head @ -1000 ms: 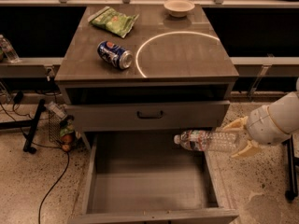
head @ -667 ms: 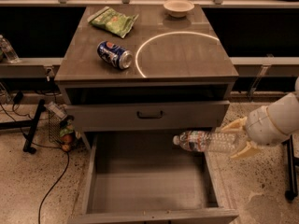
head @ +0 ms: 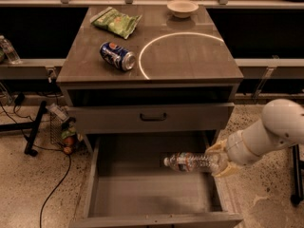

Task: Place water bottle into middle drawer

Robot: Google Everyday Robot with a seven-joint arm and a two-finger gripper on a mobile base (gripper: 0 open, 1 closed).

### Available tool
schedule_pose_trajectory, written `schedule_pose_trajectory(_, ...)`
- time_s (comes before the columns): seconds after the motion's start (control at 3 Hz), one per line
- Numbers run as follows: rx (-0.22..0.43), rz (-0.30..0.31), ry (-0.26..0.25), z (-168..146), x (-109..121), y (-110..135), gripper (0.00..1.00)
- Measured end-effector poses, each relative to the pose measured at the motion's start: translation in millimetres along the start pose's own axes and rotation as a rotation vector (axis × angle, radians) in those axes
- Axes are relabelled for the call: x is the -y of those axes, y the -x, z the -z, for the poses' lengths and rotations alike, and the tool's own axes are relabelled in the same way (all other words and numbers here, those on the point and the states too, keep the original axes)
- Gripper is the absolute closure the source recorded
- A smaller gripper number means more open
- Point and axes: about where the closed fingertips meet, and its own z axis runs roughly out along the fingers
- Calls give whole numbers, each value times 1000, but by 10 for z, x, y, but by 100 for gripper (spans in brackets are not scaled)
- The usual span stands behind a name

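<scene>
The clear ribbed water bottle lies sideways in my gripper, white cap pointing left, held above the right part of the open middle drawer. The drawer is a wide grey tray pulled out toward the front, its floor bare. My gripper is shut on the bottle's base end, with the pale fingers above and below it. The white arm comes in from the right.
On the cabinet top lie a blue Pepsi can, a green chip bag and a white bowl. A grey drawer front with a black handle sits above the open drawer. Cables and a stand are on the floor at left.
The bottle and gripper have shifted slightly left and down, further over the open drawer.
</scene>
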Motion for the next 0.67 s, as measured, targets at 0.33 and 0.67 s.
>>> schedule_pose_trajectory(0.33, -7, 13, 2, -464, 17, -128, 100)
schedule_pose_trajectory(0.67, 7, 35, 14, -1157, 134, -233, 100)
